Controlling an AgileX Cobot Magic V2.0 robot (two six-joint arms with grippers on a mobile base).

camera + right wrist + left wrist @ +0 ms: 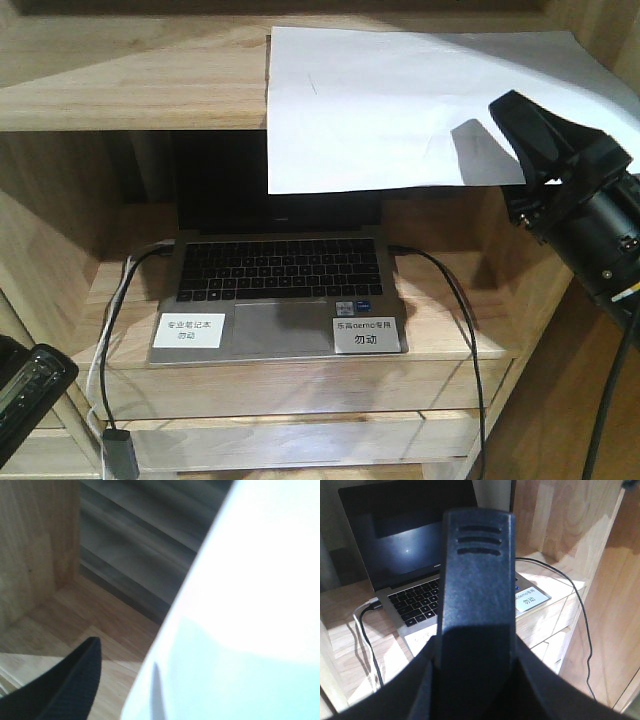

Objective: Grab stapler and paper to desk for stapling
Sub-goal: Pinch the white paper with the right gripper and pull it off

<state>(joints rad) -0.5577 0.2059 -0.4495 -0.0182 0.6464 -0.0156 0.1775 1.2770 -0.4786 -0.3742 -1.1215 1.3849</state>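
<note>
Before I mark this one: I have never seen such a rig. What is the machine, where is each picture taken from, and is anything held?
It is a two-armed robot on a mobile base; each arm ends in a pincer and carries a wrist camera. The front view looks at a shelf unit. A white paper lies on the upper shelf, overhanging its edge; below stands an open laptop with two stickers and cables. The right pincer is at the paper's lower right corner; whether it grips it I cannot tell. The right wrist view shows the paper close and one black finger. The left wrist view looks at the laptop past a black slotted block; pincer part or held thing, I cannot tell. Something black peeks in at the front view's lower left.
</note>
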